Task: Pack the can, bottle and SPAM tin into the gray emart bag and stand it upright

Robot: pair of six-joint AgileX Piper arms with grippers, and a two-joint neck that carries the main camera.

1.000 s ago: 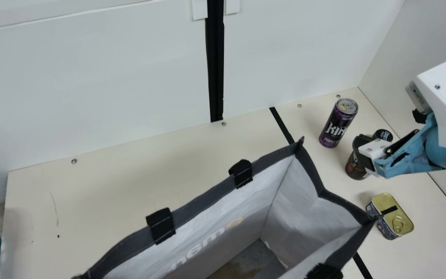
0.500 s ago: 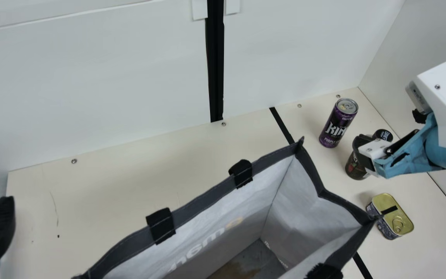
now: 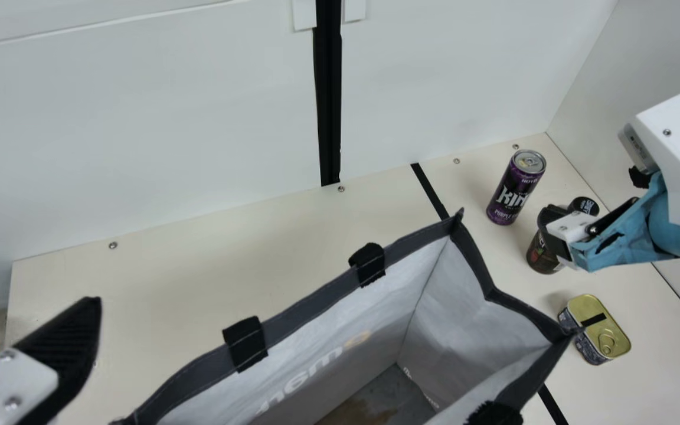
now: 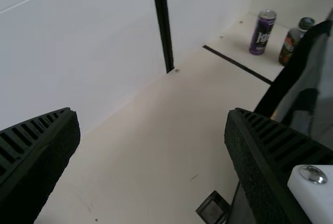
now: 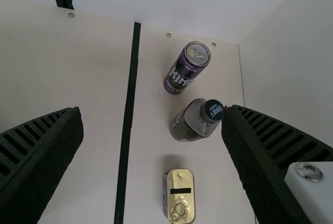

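On the bench [image 3: 198,283], right of the upright gray emart bag [image 3: 310,300], are can [image 3: 516,188], bottle [image 3: 543,257] and SPAM tin [image 3: 598,330]; main view sees into the bag, right wrist view gets the bottle's full outline. Left gripper [image 3: 32,271], right gripper [image 3: 554,233]: fingers spread on both. Bench cream with black tape [image 3: 430,192], walls [image 3: 139,118] white, black vertical strip [image 3: 329,106].

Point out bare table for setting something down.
Bare: the table between the gray bag, the back wall and the black table line. Crowded: right of that line, where can, bottle and SPAM tin sit near the right end effector.
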